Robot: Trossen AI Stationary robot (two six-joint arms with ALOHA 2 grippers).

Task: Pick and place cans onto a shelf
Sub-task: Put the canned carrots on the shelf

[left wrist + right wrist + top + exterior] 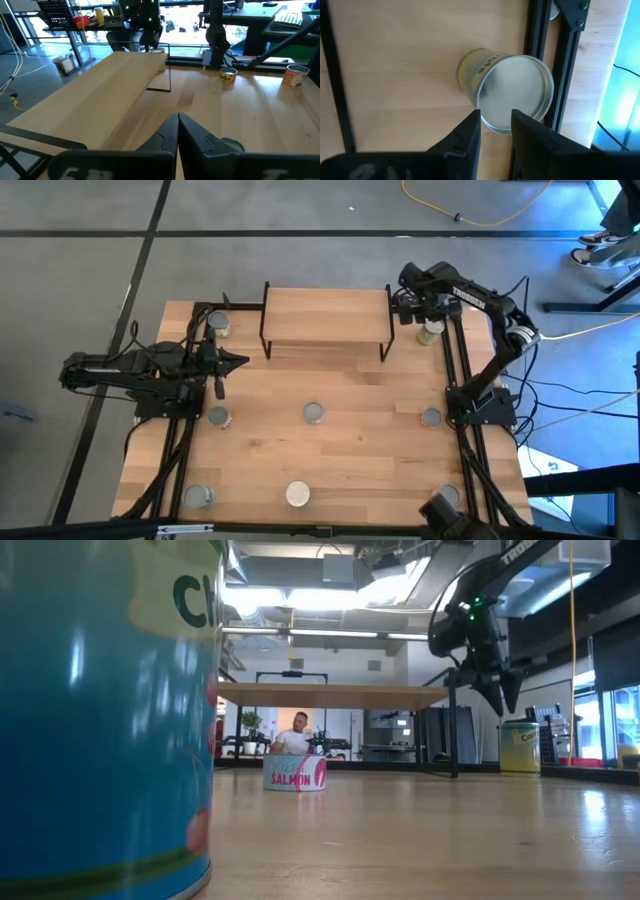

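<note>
Cans stand scattered over the table [350,450]; the right gripper [418,308] hangs at the far right corner, just beside the right end of the shelf [326,315], directly above a yellow can [431,331] that sits upright against the black rail [452,370]; in the right wrist view that can [507,90] lies just beyond the two fingertips [470,127], its silvery top filling the space ahead of them, and the fingers stand spread with a gap between them, holding nothing; in the low view the gripper [497,690] hovers clear above the can [520,747], not touching it; the left gripper [238,362] waits over the left side of the table, fingers pressed together and empty, with another can [218,326] near it by the shelf's left legs; the shelf top is bare wood; other cans sit at mid-table [313,413], left [218,417], right [431,417], and along the near edge [298,494]; a big blue can [105,710] fills the low view's left, and a salmon tin [295,772] stands farther off.
</note>
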